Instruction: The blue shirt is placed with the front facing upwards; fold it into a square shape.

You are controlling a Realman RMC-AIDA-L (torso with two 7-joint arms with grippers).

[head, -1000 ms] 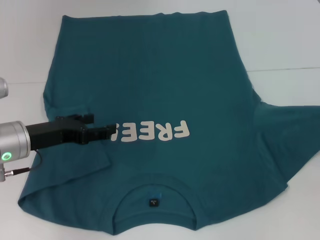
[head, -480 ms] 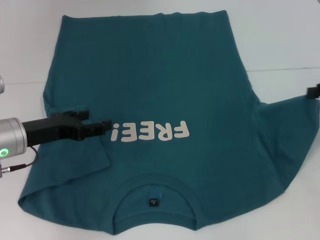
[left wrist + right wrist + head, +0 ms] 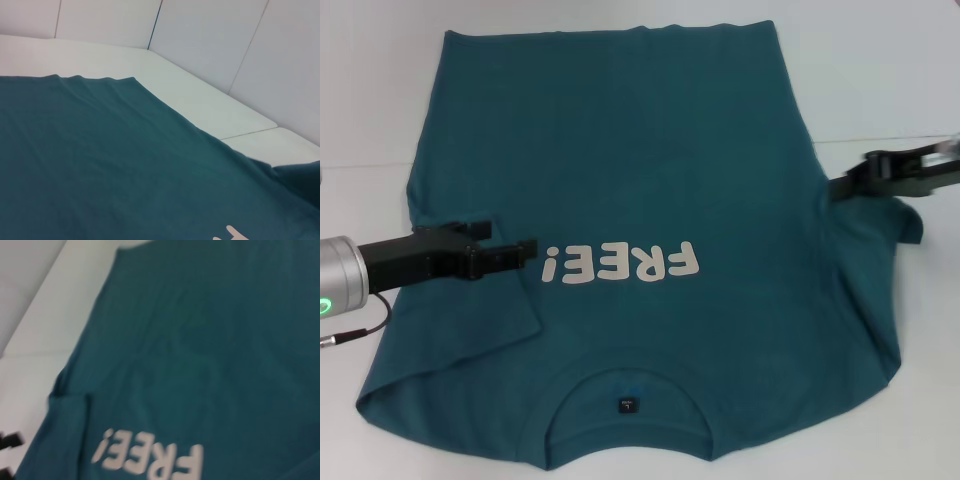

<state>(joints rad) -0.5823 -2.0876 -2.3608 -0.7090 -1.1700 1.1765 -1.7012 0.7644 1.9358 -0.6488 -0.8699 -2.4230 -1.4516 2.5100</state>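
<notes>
The blue shirt [image 3: 620, 170] lies front up on the white table [image 3: 880, 80], with its "FREE!" print [image 3: 620, 263] across the middle and the neck with its label [image 3: 628, 405] towards me. The shirt's left sleeve [image 3: 470, 305] lies folded in over the body. My left gripper [image 3: 512, 234] is open and empty, low over the shirt just left of the print. My right gripper [image 3: 842, 187] is shut on the right sleeve [image 3: 890, 215] and holds it lifted at the shirt's right side. The shirt also fills the left wrist view [image 3: 100, 165] and the right wrist view [image 3: 200, 365].
A seam in the table [image 3: 890, 138] runs to the right behind my right arm. White wall panels [image 3: 210, 35] stand past the table's far edge. The shirt's hem [image 3: 610, 32] lies near the back of the table.
My right gripper came in from the right, took the spread right sleeve and drew it inward. My left gripper drew back to the left, uncovering the whole print.
</notes>
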